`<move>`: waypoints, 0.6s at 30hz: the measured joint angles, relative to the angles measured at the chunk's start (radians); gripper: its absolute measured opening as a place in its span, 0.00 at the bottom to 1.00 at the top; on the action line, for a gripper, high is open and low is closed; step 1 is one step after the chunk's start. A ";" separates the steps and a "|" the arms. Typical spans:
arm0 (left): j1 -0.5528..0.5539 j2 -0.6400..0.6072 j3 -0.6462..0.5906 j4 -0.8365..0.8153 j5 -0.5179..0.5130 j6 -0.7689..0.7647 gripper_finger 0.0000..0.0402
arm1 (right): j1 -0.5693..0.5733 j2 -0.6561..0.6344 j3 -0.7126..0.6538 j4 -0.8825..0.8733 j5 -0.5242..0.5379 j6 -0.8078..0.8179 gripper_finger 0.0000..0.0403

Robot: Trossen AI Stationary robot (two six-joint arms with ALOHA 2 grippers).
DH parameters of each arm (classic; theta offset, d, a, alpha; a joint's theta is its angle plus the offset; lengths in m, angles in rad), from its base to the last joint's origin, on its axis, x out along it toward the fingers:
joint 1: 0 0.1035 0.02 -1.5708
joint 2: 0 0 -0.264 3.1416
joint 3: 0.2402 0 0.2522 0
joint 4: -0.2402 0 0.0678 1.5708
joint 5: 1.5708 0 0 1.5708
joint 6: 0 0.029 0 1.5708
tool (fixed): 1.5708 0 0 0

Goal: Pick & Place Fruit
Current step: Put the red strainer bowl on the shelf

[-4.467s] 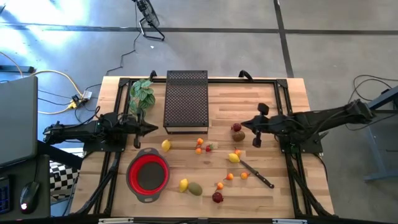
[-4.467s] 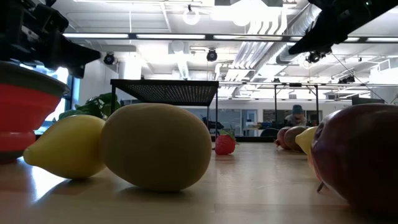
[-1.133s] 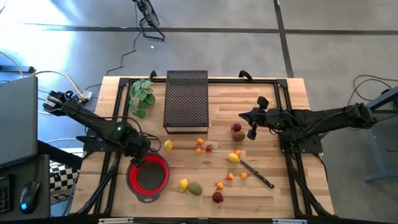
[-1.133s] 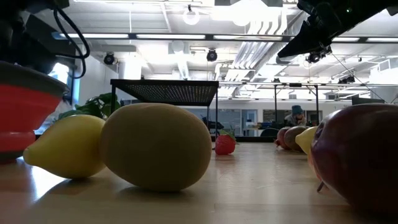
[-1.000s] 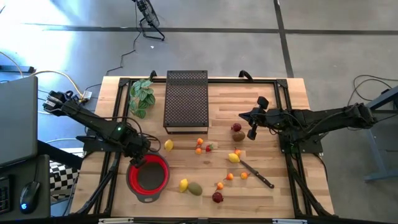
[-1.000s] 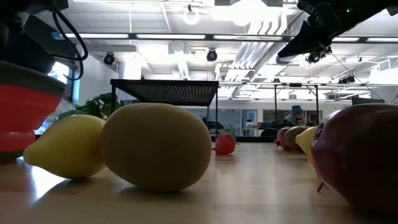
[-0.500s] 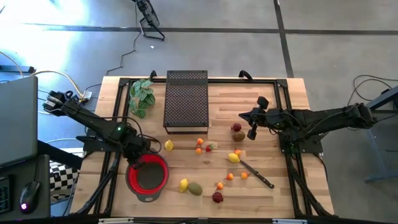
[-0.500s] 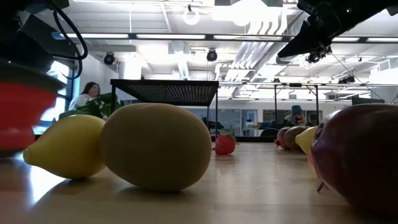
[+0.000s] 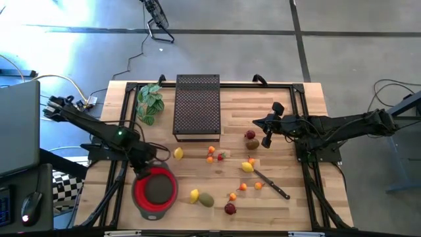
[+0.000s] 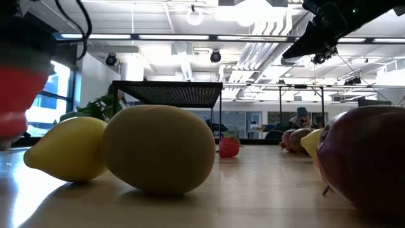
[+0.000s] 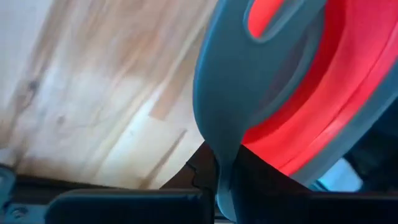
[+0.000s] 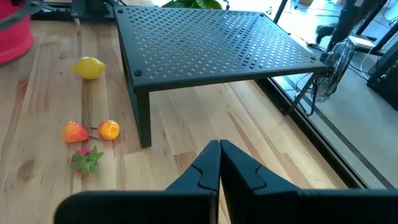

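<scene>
Fruit scattered over the wooden surface [image 9: 289, 105]: one lemon [image 9: 176, 153] near the black perforated rack [image 9: 197, 105], a second lemon [image 9: 194, 195] touching an olive-green fruit [image 9: 206, 199] by the front edge, a third lemon [image 9: 247, 167] just beside the black-handled knife [image 9: 272, 184]. Small orange fruits [image 9: 211, 151] lie in front of the rack, with a strawberry-like piece [image 9: 222, 156] next to them; more tiny orange ones [image 9: 243, 187] sit toward the front. Dark red fruit [image 9: 229, 209] at the front edge; another dark red one [image 9: 250, 135] with a brown kiwi [image 9: 252, 143] just beside it, under the right arm. Left hand [image 9: 146, 163] — closed on the grey rim of the red collapsible bowl [image 9: 155, 190], which the low view shows raised off the surface at front left, holding no fruit. Right hand [image 9: 265, 129] — fingers pressed together, holding nothing, hovering above the surface near the kiwi. Green leafy plant [image 9: 148, 101] left of the rack.
</scene>
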 joint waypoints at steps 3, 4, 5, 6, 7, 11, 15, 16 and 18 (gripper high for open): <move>0.000 -0.045 0.029 -0.012 -0.001 -0.001 0.04 | 0.000 0.000 0.000 0.000 0.000 0.000 0.01; 0.000 -0.062 0.043 -0.014 -0.007 -0.001 0.04 | 0.000 0.000 0.000 0.000 0.000 0.000 0.01; 0.000 -0.078 0.058 -0.012 -0.016 -0.001 0.04 | 0.000 0.000 0.000 0.000 0.000 0.000 0.01; 0.000 -0.093 0.073 -0.009 -0.028 -0.001 0.04 | 0.000 0.000 0.000 0.000 0.000 0.000 0.01; 0.000 -0.108 0.090 -0.009 -0.040 -0.001 0.04 | 0.000 0.000 0.000 0.002 0.000 0.000 0.01; 0.000 -0.161 0.162 -0.012 -0.102 -0.001 0.04 | 0.000 0.000 0.000 0.003 0.000 -0.001 0.01; 0.000 -0.194 0.257 -0.063 -0.204 -0.001 0.04 | 0.000 0.000 0.000 0.023 0.000 -0.007 0.01; 0.000 -0.198 0.284 -0.088 -0.240 0.000 0.04 | 0.000 0.000 0.000 0.032 0.000 -0.013 0.01; 0.000 -0.202 0.341 -0.145 -0.318 0.006 0.04 | 0.000 0.000 0.000 0.054 0.000 -0.041 0.01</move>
